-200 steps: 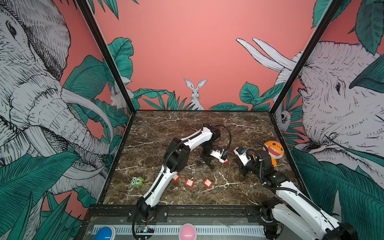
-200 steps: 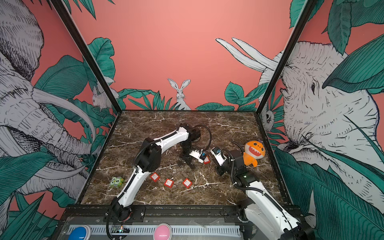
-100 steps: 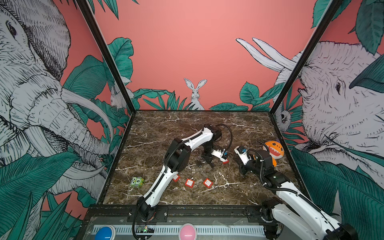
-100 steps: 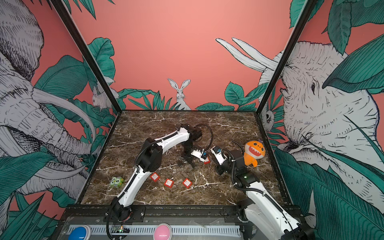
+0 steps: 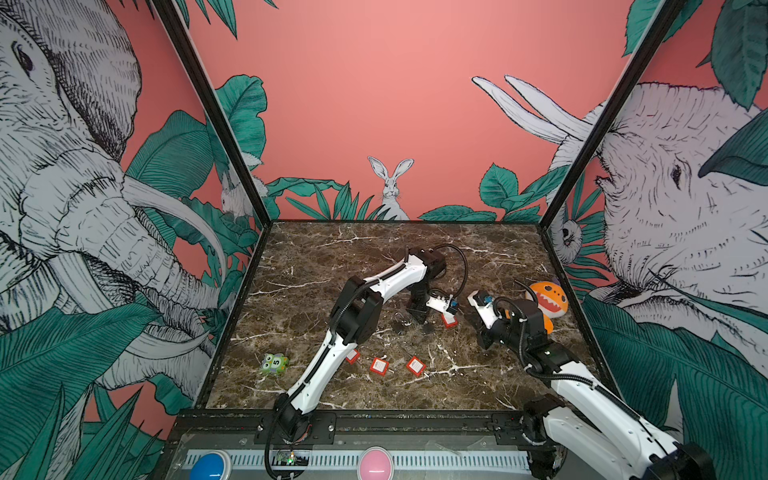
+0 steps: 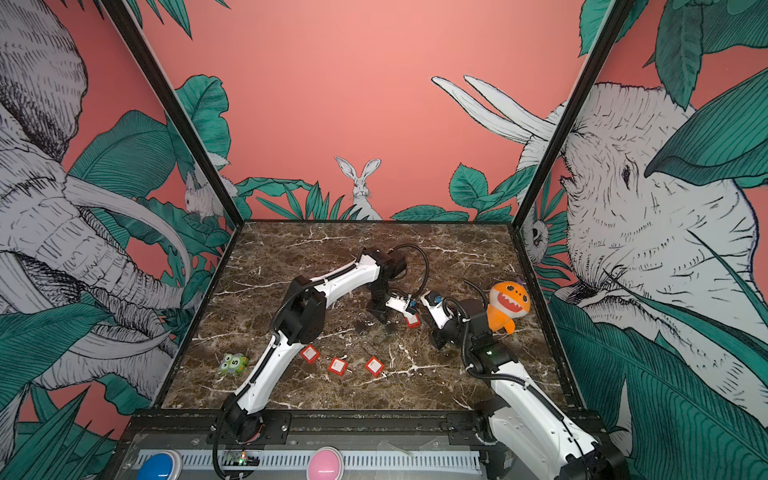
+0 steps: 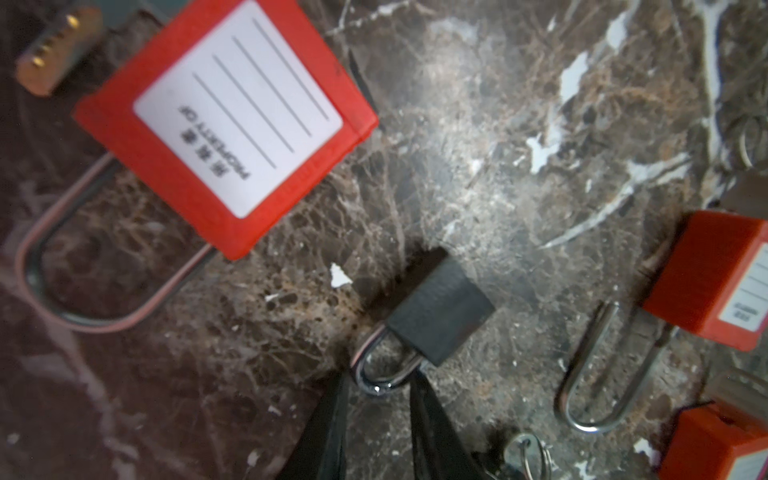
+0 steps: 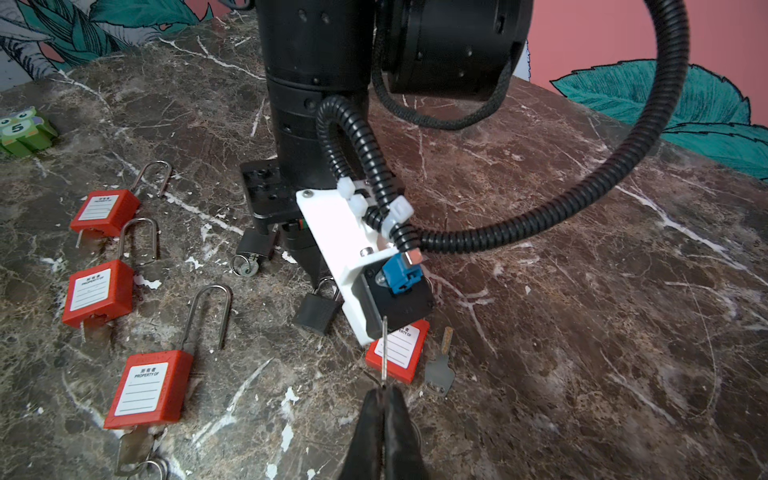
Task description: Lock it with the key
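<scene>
**Inspector A:** I judge the step in hand to be setting down and letting go of the black padlock while the key waits. Where does each stand?

**Inspector B:** The key (image 8: 385, 353) is pinched edge-on in the right gripper (image 8: 385, 401). Its jaws are pressed together on the key, and the blade points out ahead. The black padlock (image 7: 442, 307) lies flat on the table (image 5: 332, 257). Its shackle (image 7: 376, 387) sits between the tips of the left gripper (image 7: 379, 397). Those jaws are parted, and I cannot tell whether they bear on the shackle.

**Inspector A:** Recommendation?

**Inspector B:** The left gripper should hold the shackle or body firmly before the key arrives, or the lock will likely skid on the marble. The blade must line up with the end of the body opposite the shackle. The keyway itself is not visible. A red padlock (image 8: 397, 349) and a loose key (image 8: 439, 368) lie just beside the line of approach, so keep clear of both.

**Inspector A:** Arm pose?

**Inspector B:** The left arm (image 5: 395, 278) reaches to mid-table with its wrist bent straight down and its fingers near vertical. The right arm (image 5: 577, 380) lies low with its gripper near level, aimed toward the left one. The two grippers are near each other but apart.
</scene>
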Controlling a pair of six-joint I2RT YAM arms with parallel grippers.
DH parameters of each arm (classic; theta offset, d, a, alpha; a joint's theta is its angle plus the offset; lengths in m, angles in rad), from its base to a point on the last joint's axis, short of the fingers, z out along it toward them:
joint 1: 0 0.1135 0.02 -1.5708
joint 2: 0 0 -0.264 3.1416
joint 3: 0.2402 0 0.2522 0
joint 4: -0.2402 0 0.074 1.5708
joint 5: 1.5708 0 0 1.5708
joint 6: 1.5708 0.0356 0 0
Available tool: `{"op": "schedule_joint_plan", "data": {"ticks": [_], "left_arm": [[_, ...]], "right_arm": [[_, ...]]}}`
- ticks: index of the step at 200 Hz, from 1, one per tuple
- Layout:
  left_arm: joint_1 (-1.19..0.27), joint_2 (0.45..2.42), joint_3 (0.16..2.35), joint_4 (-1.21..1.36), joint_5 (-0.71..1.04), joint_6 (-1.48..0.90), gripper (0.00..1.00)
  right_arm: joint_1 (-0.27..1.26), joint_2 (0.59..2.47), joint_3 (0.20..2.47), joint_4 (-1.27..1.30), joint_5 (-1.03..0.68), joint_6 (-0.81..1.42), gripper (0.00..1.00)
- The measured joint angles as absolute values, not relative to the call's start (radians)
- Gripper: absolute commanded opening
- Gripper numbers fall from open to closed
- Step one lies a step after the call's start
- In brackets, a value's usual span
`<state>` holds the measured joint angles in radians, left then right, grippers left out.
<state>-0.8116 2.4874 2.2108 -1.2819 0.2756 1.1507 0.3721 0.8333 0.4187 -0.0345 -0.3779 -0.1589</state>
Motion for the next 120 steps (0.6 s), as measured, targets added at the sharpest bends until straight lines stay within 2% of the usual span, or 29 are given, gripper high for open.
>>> {"op": "schedule_joint_plan", "data": {"ticks": [73,120], "left_arm": [[-0.795,2.476,2.195,-1.161,0.304,1.112,0.33],[-0.725,2.315,1.966,-1.006,0.35,1.017,0.33]], "right_arm": [[0.372,0.783,0.415,-0.012,-0.373,-0.116,0.0],[0.374,0.842,0.424,-0.034,-0.369,-0.067,0.0]]}}
